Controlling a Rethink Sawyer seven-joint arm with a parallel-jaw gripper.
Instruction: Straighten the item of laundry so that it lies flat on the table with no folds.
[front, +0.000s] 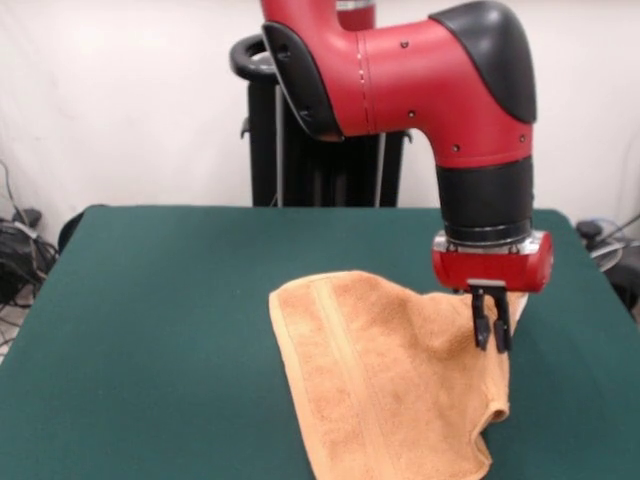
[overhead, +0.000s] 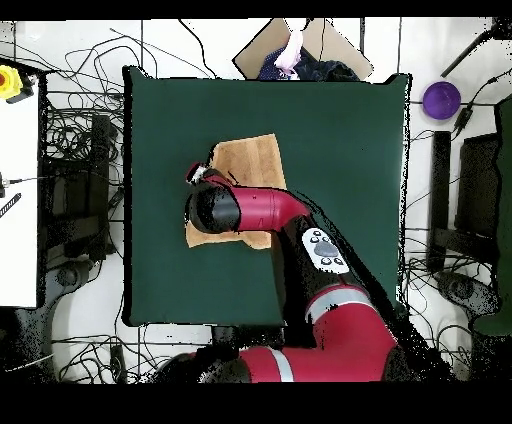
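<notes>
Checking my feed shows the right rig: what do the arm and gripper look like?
The arm has glossy red rounded link shells with black caps at the joints and a black cylindrical wrist section. Below that sits a red wrist block, then a small gripper with two short black fingers. From overhead, one link carries a grey oval button panel.

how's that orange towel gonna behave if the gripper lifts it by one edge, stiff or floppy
Probably floppy: the towel already drapes and curls at the edge below the gripper, so it should sag rather than hold shape. Its terry pile looks grippy, and the green table seems felt-like, so dragging may bunch it instead of sliding. It is likely light.
</notes>
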